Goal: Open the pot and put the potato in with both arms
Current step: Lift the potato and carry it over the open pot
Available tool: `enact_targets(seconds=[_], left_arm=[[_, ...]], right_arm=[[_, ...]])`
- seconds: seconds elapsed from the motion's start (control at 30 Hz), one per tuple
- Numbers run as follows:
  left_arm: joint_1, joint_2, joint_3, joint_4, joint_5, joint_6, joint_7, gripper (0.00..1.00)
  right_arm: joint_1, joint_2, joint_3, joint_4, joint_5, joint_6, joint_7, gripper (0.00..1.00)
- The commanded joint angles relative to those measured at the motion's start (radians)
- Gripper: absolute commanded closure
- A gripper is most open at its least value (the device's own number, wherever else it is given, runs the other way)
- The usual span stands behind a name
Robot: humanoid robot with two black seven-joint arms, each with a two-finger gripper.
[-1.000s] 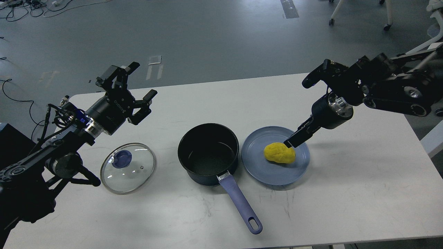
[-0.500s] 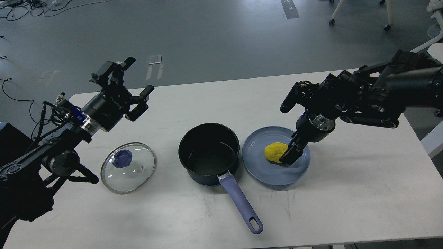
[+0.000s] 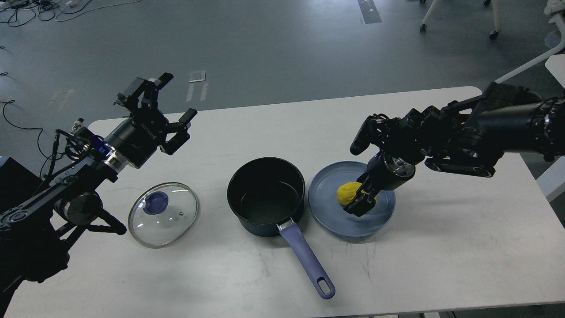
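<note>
Head view: right gripper is down on the yellow potato, fingers around it on the blue plate. Left gripper hangs wide open at 12 o'clock from the lid, with the pot uncovered.

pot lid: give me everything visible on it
The lid is a round disc of clear glass with a metal rim and a blue knob at its centre. It lies flat on the white table, left of the open pot and apart from it. Nothing grips it; the left gripper hangs above, open.
</note>
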Motion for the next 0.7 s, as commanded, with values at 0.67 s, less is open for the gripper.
enact_targets(seconds=[0.67], left_arm=[[-0.001, 0.008, -0.001, -0.002, 0.000, 0.000, 0.000, 0.02]], right_arm=[[0.206, -0.036, 0.130, 0.068, 0.300, -0.045, 0.000, 0.87]])
